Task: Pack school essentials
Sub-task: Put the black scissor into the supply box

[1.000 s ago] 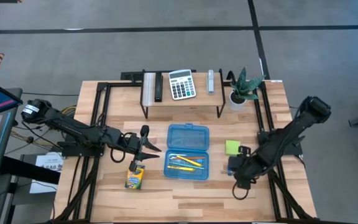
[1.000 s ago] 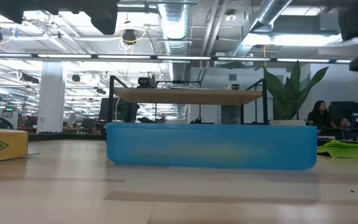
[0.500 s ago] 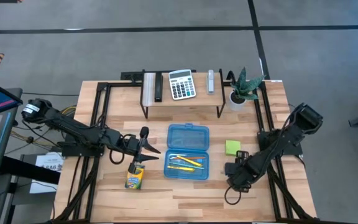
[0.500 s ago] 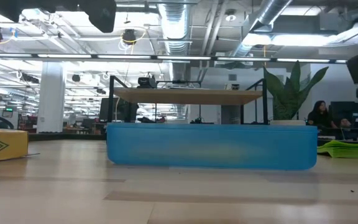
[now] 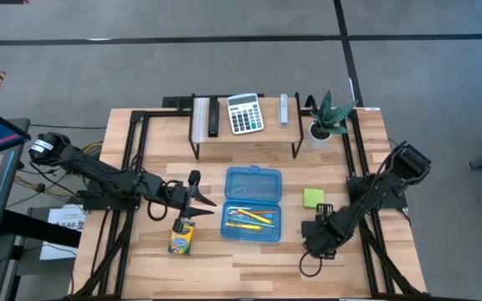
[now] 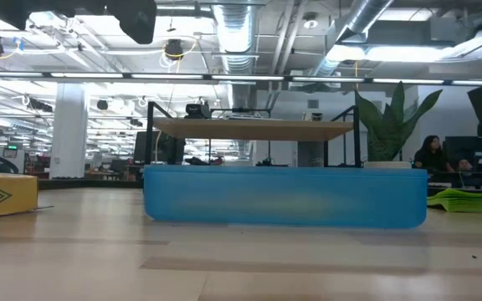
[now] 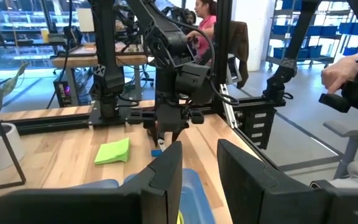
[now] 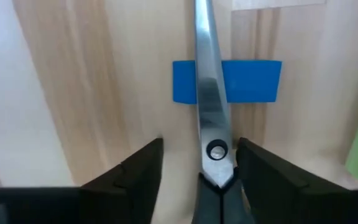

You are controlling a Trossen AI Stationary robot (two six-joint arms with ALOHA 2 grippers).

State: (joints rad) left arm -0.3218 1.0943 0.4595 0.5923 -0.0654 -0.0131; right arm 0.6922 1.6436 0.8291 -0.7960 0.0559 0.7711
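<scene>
The right end effector (image 5: 317, 237) is low over the tabletop (image 5: 249, 259), right of the blue case (image 5: 253, 205) and just below the green sticky-note pad (image 5: 313, 197) in the high view; from above, the arm hides whatever lies beneath it; the right wrist view shows the two dark fingers (image 8: 139, 168) spread apart on either side of the scissors (image 8: 210, 118), whose steel blades and pivot screw lie between them, fingers clear of the metal; the scissor handles are partly cut off at that picture's edge, but their dark start shows; the blades cross a small blue piece (image 8: 253, 81) lying flat on the wood, and only its two ends show. The left end effector (image 5: 192, 203) hangs over the tabletop left of the case, just above the crayon box (image 5: 181, 238); its fingers (image 7: 166, 171) stand slightly parted with nothing between them. The case lies open with yellow and orange pencils (image 5: 251, 218) inside; in the low view only its blurred blue wall (image 6: 283, 196) shows and the contents are hidden. The calculator (image 5: 244, 113) sits on the raised shelf (image 5: 203, 134) and the potted plant (image 5: 323, 119) beside it. A person (image 6: 432, 155) is seated in the room behind, and a hand (image 7: 344, 65) shows at the edge of the left wrist view.
</scene>
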